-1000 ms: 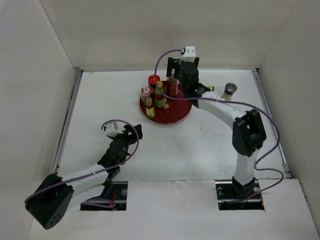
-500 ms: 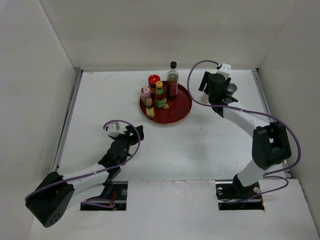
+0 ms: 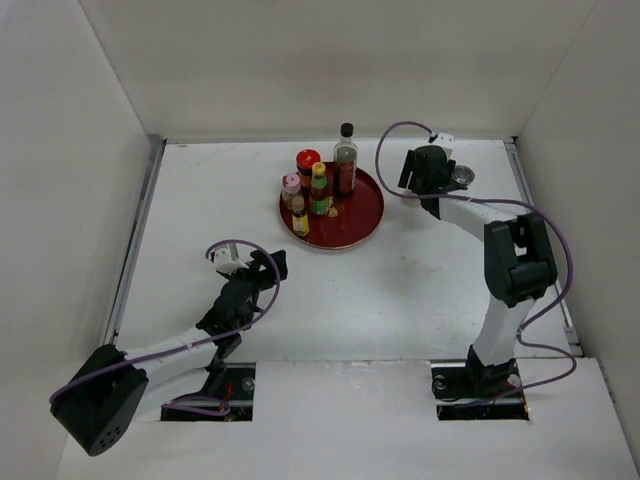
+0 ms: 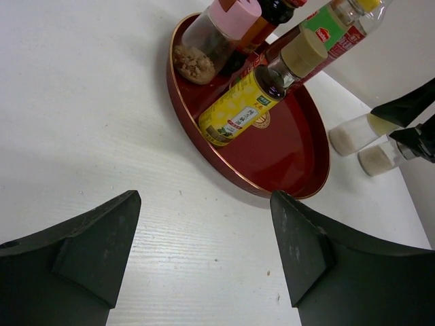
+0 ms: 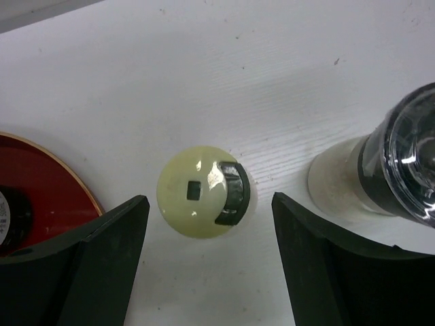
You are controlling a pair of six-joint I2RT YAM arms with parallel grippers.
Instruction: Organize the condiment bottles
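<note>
Five condiment bottles stand on the round red plate (image 3: pixel 350 222): the tall black-capped one (image 3: pixel 346 155), a red-capped one (image 3: pixel 307 161), a pink-capped jar (image 3: pixel 291 186), a green-labelled one (image 3: pixel 319 190) and a small yellow-labelled one (image 3: pixel 300 216). My right gripper (image 3: pixel 431 172) is open to the right of the plate. In the right wrist view it (image 5: pixel 207 202) hovers straight over a cream-capped bottle (image 5: pixel 197 191), fingers either side and not touching. The grey-capped jar (image 5: pixel 391 163) stands just right of it, also in the top view (image 3: pixel 460 178). My left gripper (image 3: pixel 266 266) is open and empty.
The left wrist view shows the plate's near rim (image 4: pixel 224 175) ahead of my open left gripper (image 4: pixel 204 204), with the pink-capped jar (image 4: pixel 204 47) and yellow-labelled bottle (image 4: pixel 238 112) nearest. White walls enclose the table at the back and both sides.
My right gripper left the black-capped bottle standing on the plate, swung right and settled over the cream-capped bottle. The left arm has barely moved.
</note>
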